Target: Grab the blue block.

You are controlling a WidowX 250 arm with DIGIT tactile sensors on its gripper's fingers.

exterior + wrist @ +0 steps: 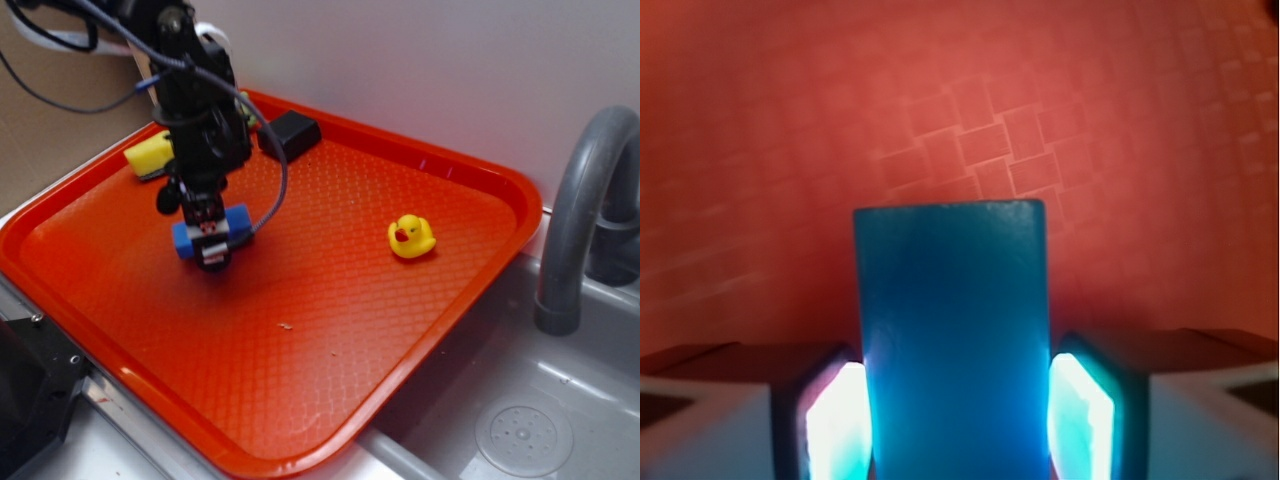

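Gripper [211, 240] is sitting down over the block [210, 233] in the left half of the tray [400, 330], well left of the duck [411, 237] and nearer the camera than the sponge [150, 154] and the black cuboid [290, 133] at the tray's far edge. Wrist view is showing the block [952, 340] running lengthwise between the two pads [835, 425], each pad lying at or right against a long side face and glowing blue with reflected colour; jaws are closing across the narrow width, apparently clamping it, though I cannot tell how firm the contact is. Whether the block is resting on the tray or hanging just clear of it is not readable. Handling judgement: a plain, smooth, rigid brick, probably light, so it is not going to deform under squeeze, but the slick faces could be letting it slide or pivot. Best hold is across the short width near mid-length, which is about where the gripper is sitting; an off-centre pinch would be risking the long end drooping.
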